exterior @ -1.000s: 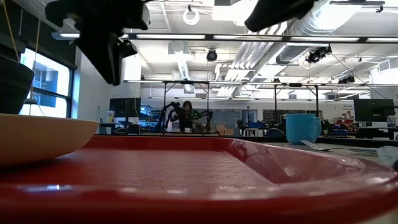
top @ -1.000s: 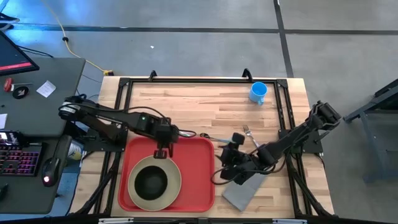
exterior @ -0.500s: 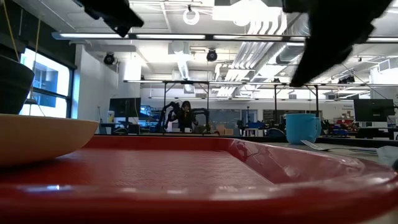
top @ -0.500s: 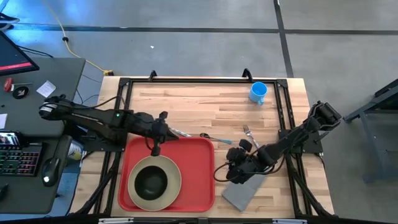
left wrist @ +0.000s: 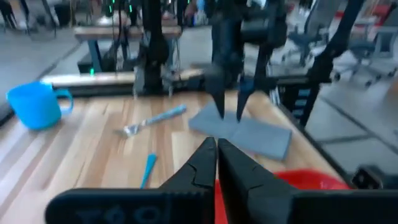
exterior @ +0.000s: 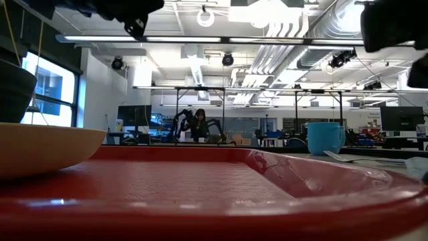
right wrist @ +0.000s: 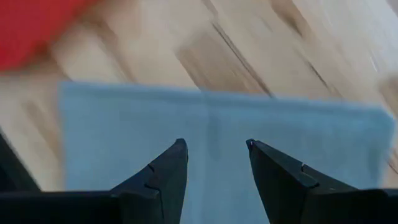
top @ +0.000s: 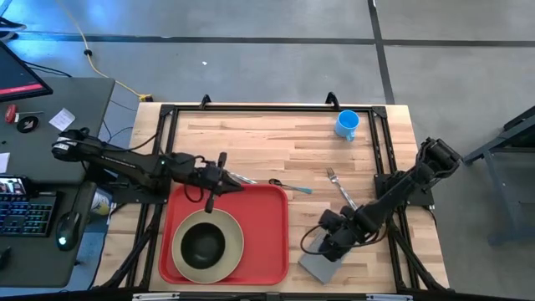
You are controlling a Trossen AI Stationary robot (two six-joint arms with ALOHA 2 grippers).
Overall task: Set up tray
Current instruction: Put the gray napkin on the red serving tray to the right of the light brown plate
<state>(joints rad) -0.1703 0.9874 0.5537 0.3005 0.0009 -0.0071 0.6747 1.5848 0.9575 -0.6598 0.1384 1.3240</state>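
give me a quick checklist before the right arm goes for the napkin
1. Right gripper above the grey napkin: ok, the right wrist view shows the napkin straight ahead between the fingers.
2. Right gripper open: ok, there is a clear gap between the fingers.
3. Left gripper out of the way: ok, shut and empty over the tray's far edge.
4. Red tray has bare room beside the cream plate: ok.
5. Fork clear of the napkin: ok, it lies on the wood farther back.
6. Fingers touching the napkin: not yet.
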